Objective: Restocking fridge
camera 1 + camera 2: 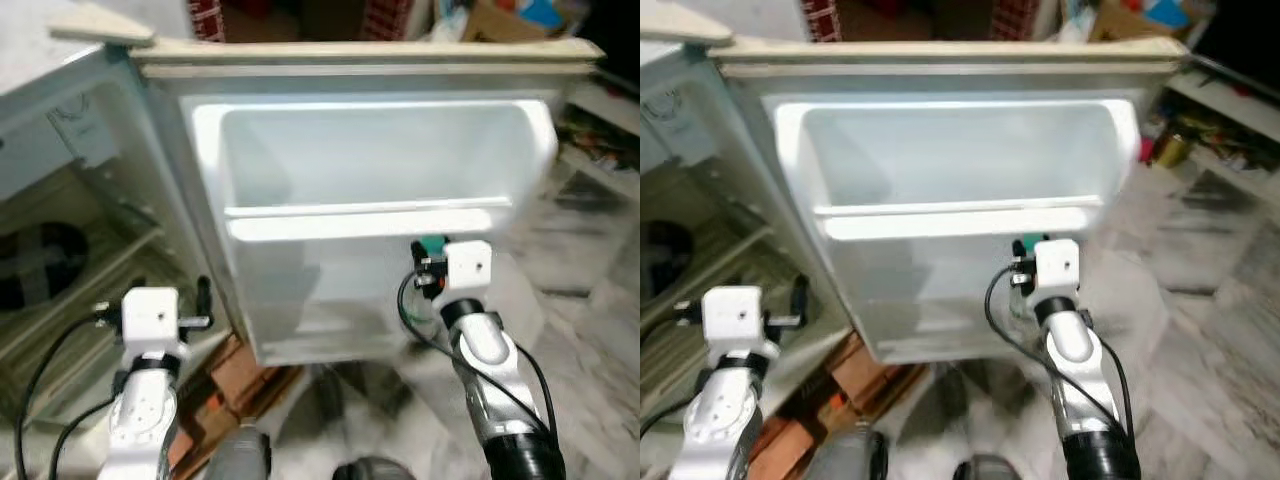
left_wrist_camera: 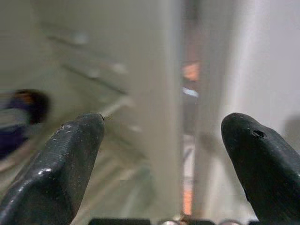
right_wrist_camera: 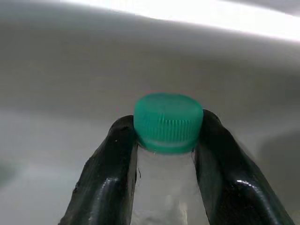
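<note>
Right gripper is clamped just under the green cap of a clear bottle, held at the fridge door near its lower shelf rail. Left gripper is spread wide, holding nothing, beside the door's hinge edge. Recommended: keep bottle upright, clear the rail, lower behind it — seat the base before release.

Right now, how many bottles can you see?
1: a bottle with a green cap, held in the right gripper at the fridge door. Others may be hidden.
</note>
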Controlling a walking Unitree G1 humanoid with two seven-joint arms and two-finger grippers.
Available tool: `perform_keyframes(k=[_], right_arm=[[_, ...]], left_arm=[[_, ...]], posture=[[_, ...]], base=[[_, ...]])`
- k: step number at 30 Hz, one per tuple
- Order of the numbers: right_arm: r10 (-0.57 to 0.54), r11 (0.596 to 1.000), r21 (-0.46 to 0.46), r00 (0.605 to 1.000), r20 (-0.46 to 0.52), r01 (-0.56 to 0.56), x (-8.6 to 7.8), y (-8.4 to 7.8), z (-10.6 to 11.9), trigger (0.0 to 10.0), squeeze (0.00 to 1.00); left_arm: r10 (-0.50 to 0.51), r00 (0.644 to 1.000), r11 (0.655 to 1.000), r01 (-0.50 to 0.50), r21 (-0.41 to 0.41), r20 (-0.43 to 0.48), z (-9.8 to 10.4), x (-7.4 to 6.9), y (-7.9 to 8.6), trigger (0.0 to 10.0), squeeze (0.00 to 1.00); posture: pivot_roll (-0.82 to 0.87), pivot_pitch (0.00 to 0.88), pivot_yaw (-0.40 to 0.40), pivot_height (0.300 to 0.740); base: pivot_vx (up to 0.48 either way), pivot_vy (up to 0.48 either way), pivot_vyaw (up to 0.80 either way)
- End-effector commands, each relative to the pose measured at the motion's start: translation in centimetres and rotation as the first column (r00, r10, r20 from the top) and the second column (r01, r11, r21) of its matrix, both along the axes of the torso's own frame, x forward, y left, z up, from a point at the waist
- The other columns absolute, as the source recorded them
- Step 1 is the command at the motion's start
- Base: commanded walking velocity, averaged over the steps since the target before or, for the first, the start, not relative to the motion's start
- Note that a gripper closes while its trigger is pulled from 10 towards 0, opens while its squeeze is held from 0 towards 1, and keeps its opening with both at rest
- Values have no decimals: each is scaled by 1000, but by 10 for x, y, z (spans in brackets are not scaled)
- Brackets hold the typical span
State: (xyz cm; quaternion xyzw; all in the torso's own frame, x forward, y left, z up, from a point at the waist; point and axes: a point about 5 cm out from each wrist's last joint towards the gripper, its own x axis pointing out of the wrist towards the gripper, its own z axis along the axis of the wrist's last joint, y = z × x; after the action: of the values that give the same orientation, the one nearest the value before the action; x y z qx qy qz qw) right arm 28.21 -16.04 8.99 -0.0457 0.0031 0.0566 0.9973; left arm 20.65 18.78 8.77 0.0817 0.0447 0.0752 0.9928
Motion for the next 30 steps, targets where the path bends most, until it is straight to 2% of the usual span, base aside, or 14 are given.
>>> perform_keyframes(k=[1,8,10,13,21,25,30], right_arm=[[8,1000,4,999,38,-9,0,2,8,10000,0],[12,1000,6,999,31,-12,0,1,7,10000,0],[16,1000,8,1000,26,-16,0,2,6,10000,0],[31,999,26,999,9,-31,-1,3,5,10000,0],[81,994,74,997,-12,-80,-6,7,7,10000,0],[90,995,50,996,-19,-89,-10,7,3,10000,0],[79,995,59,997,-19,-78,-11,6,3,10000,0]], left_arm=[[20,1000,1000,-20,-5,-24,-3,-4,3,10000,0],[69,997,998,-70,-8,-43,-6,-20,6,10000,0],[104,993,995,-103,15,-56,-6,-25,8,10000,0],[98,993,995,-97,12,-68,-7,-28,7,10000,0],[92,994,996,-92,-2,-67,-1,-26,7,10000,0],[85,994,996,-85,10,-69,-2,-26,7,10000,0],[98,990,994,-103,-40,-100,-6,-28,7,10000,0]], posture=[[114,143,-53,740],[122,149,-55,740],[126,151,-58,740],[129,154,-60,740],[129,158,-58,740],[124,159,-54,740],[124,163,-50,720]], base=[[262,0,0],[0,0,0],[0,0,0],[0,0,0],[0,0,0],[0,0,0],[0,0,0]])
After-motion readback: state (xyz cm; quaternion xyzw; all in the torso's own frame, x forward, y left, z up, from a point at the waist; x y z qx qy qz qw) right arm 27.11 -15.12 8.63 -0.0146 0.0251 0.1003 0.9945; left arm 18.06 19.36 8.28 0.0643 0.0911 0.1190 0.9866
